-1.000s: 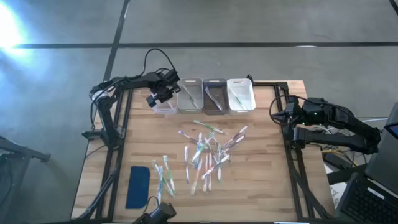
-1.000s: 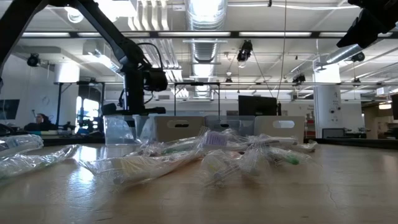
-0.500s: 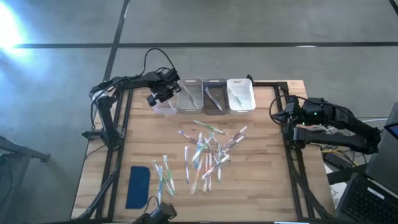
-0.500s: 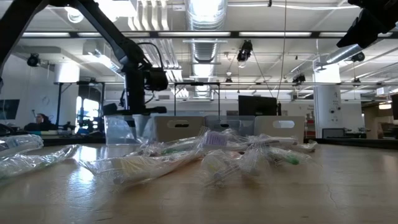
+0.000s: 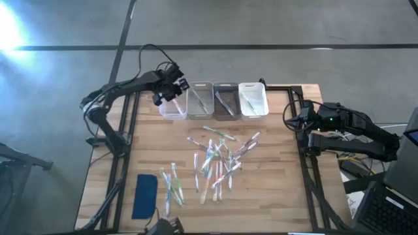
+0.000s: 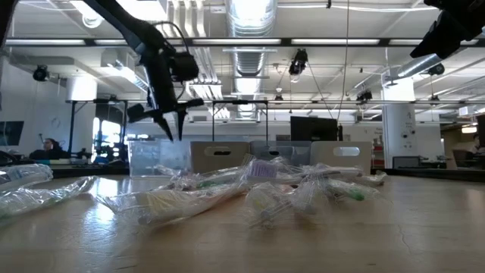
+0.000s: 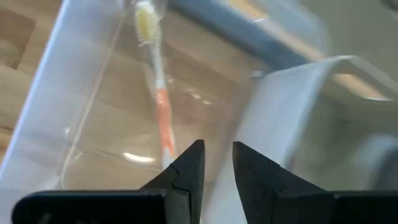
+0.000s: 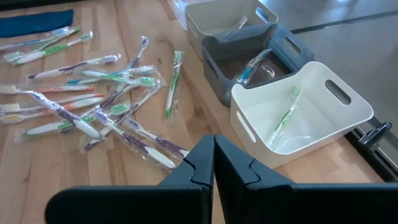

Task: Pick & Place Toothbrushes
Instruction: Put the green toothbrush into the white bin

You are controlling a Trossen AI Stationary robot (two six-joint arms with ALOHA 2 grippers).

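Left gripper (image 7: 215,163) slightly parted, empty, above clear bin (image 5: 171,108); orange toothbrush (image 7: 160,106) lies inside, below it. Right gripper (image 8: 213,154) clenched, parked. Risk: fingers snagging the bin wall on retreat, tipping it.

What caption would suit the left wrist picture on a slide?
Left gripper, fingers slightly apart, above an orange-handled toothbrush lying in a clear bin.
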